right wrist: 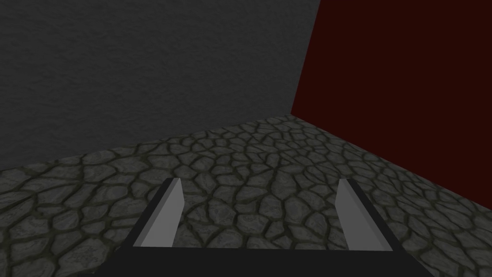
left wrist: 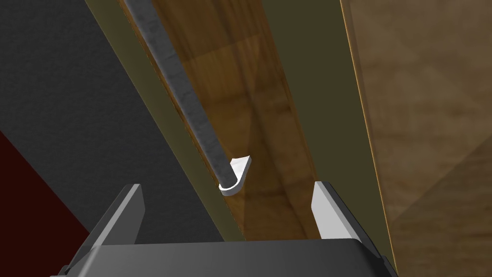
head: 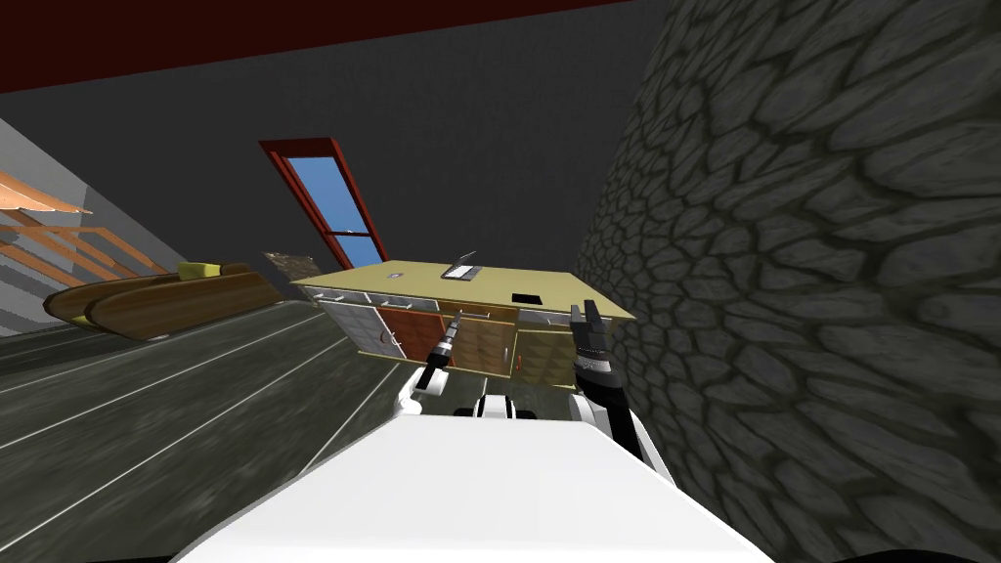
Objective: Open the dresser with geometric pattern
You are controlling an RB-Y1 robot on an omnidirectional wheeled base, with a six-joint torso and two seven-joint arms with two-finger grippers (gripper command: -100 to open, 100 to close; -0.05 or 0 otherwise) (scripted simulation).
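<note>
- Your dresser (head: 411,281) sits straight ahead of you, its back against the dark grey wall (head: 469,147) and its right end by the stone wall (head: 802,244).
- It has a tan top. The front is a row of panels: grey at the left end, red-brown next, then brown wood w/ a geometric pattern thru the middle and right.
- On the dresser top, a grey laptop-like item (head: 459,270) lies near the back edge, about mid-length. A small flat black item (head: 526,297) lies toward the front edge, nearer the right end.
- L gripper (head: 450,332) is up at the dresser front, at the brown patterned section just right of the red-brown panel.
- From the L wrist cam, the L gripper (left wrist: 227,184) has its 2 fingers (left wrist: 129,211) standing apart w/ nothing clamped.
- A grey bar handle (left wrist: 192,101) runs away from the gripper, and its near end sits on a white mount (left wrist: 240,172).
- That end lies between the 2 fingertips and touches neither, as far as you can see.
- The handle is fixed on a patterned panel (left wrist: 262,120) of brown wood, w/ olive frame strips on either side.
- R gripper (head: 586,311) is raised near the dresser's front right corner. The R wrist cam shows its blades (right wrist: 168,211) spread apart, holding nothing.
- Off to your left, a red-framed window (head: 332,195) is set in the dark wall.
- A brown wooden couch (head: 166,298) stands on the floor, well apart from the dresser.
</note>
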